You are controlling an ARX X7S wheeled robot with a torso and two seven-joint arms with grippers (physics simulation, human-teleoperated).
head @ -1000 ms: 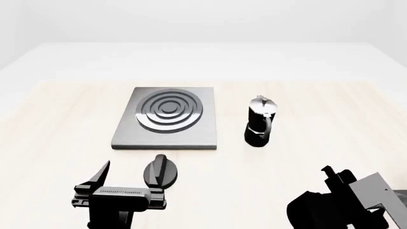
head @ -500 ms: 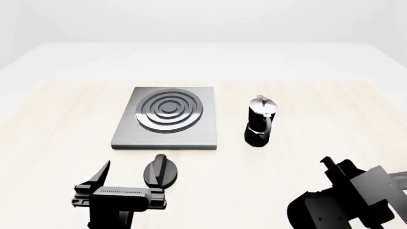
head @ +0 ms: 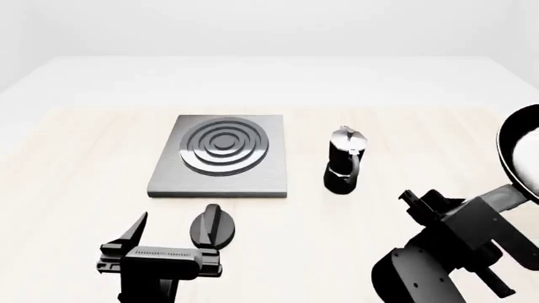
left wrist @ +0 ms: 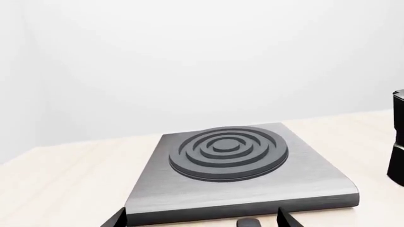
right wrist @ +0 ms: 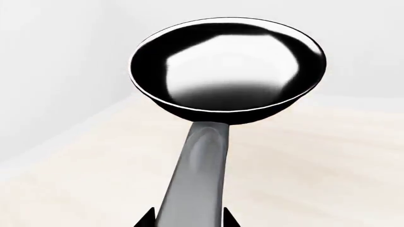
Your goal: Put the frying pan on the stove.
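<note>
Right claw (right wrist: 187, 222) raised, clamping frying pan (right wrist: 227, 66) handle

Frying pan (right wrist: 227, 66): 1. Stove (head: 221, 156): 1. Moka pot (head: 344, 160): 1. Knob (head: 212, 226): 1. End effectors: 2, left (head: 160, 243) and right (head: 421, 205).

- My table (head: 76, 177) is light wood. White floor lies behind it.
- The stove (head: 221, 156) lies flat on the table, near the middle. It is a grey square with black rings.
- The moka pot (head: 344, 160) stands upright on the table, to the right of the stove and apart from it.
- The small black knob (head: 211, 226) lies on the table, just in front of the stove.
</note>
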